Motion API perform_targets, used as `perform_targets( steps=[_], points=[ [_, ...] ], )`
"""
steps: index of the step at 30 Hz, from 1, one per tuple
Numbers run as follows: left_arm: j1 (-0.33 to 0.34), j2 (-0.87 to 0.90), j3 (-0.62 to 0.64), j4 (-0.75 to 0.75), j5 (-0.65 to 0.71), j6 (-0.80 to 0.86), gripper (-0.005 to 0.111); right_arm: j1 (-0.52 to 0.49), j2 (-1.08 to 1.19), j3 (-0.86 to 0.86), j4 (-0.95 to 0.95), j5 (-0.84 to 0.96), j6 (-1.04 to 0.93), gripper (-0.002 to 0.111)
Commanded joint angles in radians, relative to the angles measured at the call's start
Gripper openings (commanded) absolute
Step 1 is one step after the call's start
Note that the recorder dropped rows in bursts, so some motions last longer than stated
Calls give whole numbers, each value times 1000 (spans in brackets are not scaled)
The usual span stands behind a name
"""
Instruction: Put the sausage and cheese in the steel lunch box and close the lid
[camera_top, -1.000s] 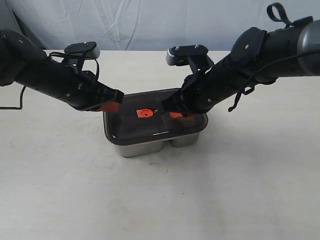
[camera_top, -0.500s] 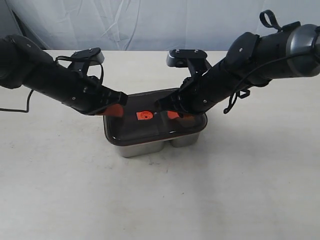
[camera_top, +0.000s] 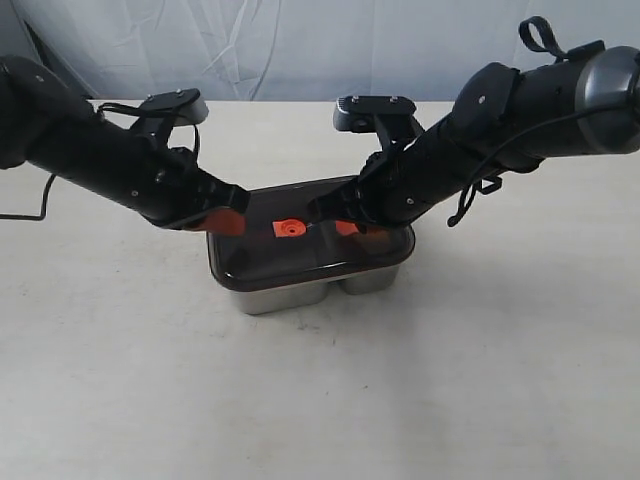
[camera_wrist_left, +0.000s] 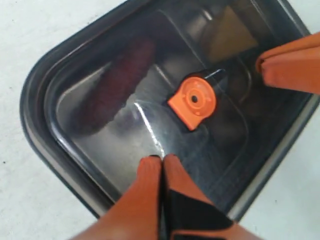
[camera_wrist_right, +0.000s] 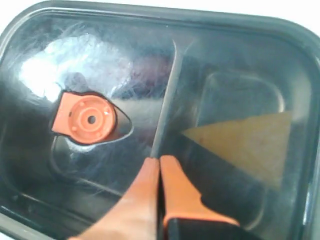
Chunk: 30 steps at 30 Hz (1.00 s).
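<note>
Over the last second little has moved. The left gripper, its fingers pinched together on nothing, nudged slightly inward over the left end of the lid and then eased back, and its tips are still moving over that end now. Under that same end the sausage shows as a dark red shape through the smoky plastic. At the lid's centre sits the orange valve tab. Just right of the tab the right gripper, likewise closed and empty, has hardly shifted and bears on the lid above the cheese. The lid covers the steel lunch box squarely. Both foods appear packed, so what remains looks like pressing the lid fully home. Whether its rim has sealed all round I cannot tell.
</note>
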Motion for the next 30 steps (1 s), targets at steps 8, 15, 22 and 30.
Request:
perform_targets(
  steps=[8, 15, 22, 30],
  points=[
    [1, -31, 4, 125, 152, -87, 0, -6, 5, 14, -58, -95, 6, -1],
    [24, -100, 4, 161, 120, -102, 0, -6, 5, 14, -58, -107, 6, -1],
    [31, -131, 4, 518, 114, -456, 0, -6, -16, 14, -60, -153, 6, -1],
    [-10, -50, 4, 522, 113, -471, 0, -6, -16, 14, -80, -163, 6, -1]
  ],
)
